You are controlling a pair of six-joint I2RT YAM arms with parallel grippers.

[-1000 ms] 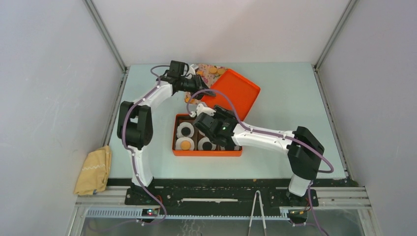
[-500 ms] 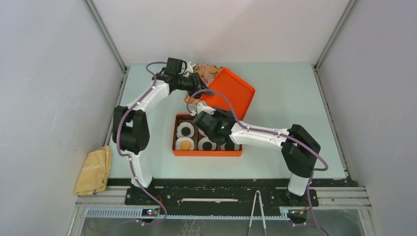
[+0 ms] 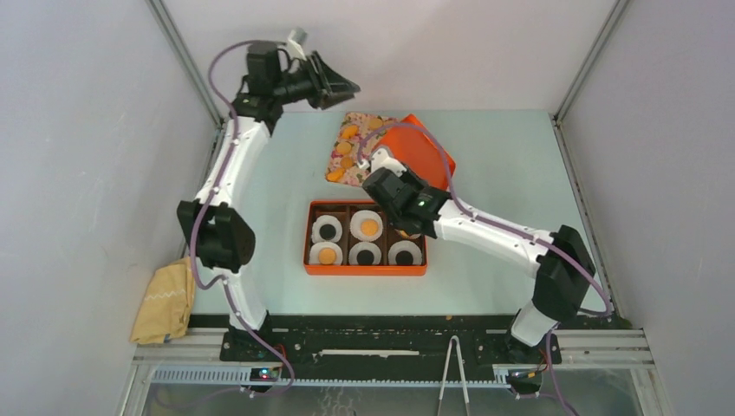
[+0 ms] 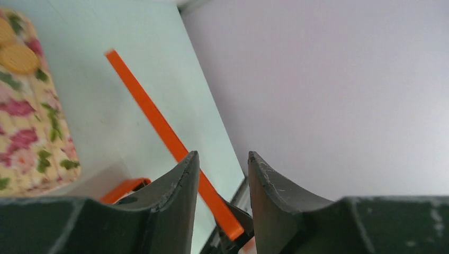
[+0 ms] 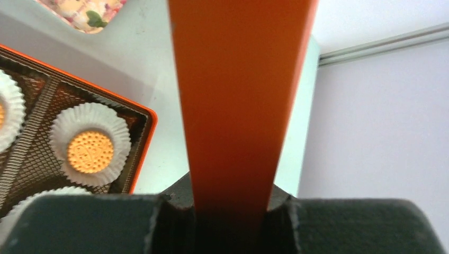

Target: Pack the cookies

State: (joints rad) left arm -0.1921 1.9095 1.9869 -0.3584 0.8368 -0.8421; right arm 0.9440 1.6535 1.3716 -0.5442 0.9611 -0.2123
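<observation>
Left tool (image 4: 222,154) hangs high, fingers apart, empty. Loose cookies (image 3: 349,133) lie on the floral mat (image 3: 336,170); others already sit in the box (image 3: 309,260). They look light, thin and brittle, so I'd pinch one gently across its rim. Right tool (image 5: 231,209) is clamped on the lid (image 3: 416,147).

the right arm (image 3: 485,234) covers most of the orange box's (image 3: 364,270) back-right compartment and the lid's (image 3: 420,143) near edge. the floral mat (image 4: 32,127) and one cookie (image 4: 4,33) are cut off at the left wrist view's left edge.
</observation>
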